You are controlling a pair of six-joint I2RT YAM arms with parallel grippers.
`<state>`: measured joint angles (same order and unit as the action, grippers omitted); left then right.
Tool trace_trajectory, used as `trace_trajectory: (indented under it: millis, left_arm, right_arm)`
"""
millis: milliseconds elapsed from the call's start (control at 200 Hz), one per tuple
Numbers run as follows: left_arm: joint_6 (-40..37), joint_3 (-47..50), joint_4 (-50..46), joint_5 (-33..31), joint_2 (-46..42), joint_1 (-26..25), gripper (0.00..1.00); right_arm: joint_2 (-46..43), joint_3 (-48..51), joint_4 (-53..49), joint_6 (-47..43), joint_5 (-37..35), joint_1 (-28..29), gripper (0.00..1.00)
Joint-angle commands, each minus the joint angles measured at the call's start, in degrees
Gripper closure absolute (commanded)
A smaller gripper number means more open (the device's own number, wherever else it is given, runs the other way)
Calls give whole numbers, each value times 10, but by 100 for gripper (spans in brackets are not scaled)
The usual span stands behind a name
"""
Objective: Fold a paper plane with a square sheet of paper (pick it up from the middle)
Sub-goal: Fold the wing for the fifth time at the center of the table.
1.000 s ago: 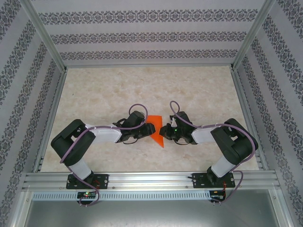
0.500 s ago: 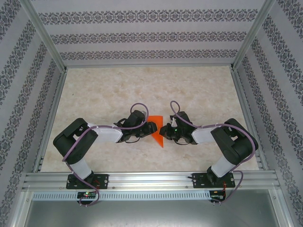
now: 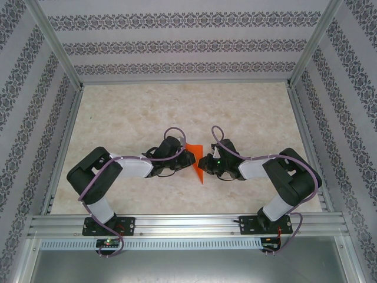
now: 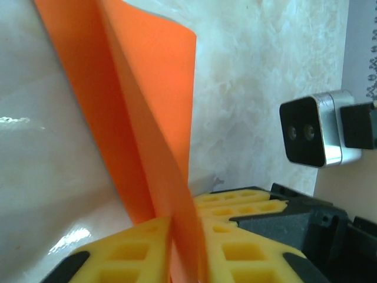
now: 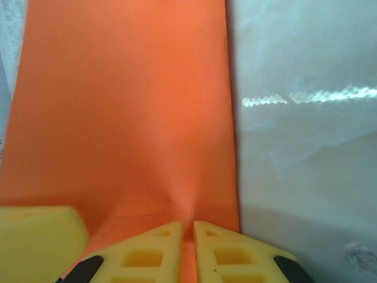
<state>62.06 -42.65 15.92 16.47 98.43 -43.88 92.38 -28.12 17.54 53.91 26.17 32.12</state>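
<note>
Left wrist view: folded orange square sheet of paper (image 4: 147, 94), between closing fingers of left pincer (image 4: 181, 236) and under fingertips of right pincer (image 5: 188, 231).

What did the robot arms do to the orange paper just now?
The left tool edged a little toward the right arm and closed in on the orange paper. The right tool kept its fingertips pressed on the paper, and the paper stayed where it was between the two arms.
</note>
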Motion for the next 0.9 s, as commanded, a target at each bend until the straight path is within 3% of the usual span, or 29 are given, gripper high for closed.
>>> trace_trajectory:
  millis: [0,300,515,589,744,894]
  left_arm:
    - [-12,-12,8,22,20,8,91]
    - [-9,-4,-20,-2,-5,10,100]
    - [20,11,-33,-31,-26,10,100]
    - [33,16,-30,-31,-30,10,100]
    - [50,15,-27,-34,-31,10,100]
    - [53,0,-38,-27,-26,10,100]
  right_arm:
    - [-6,0,-27,-25,-49,-7,86]
    - [-12,-14,-24,-56,-41,-7,81]
    - [-54,-29,-47,-83,-55,-7,67]
    - [-91,-26,-69,-105,-88,-6,58]
    - [-161,-11,-94,-166,-158,8,58]
    - [-214,21,-84,-244,-303,95,59]
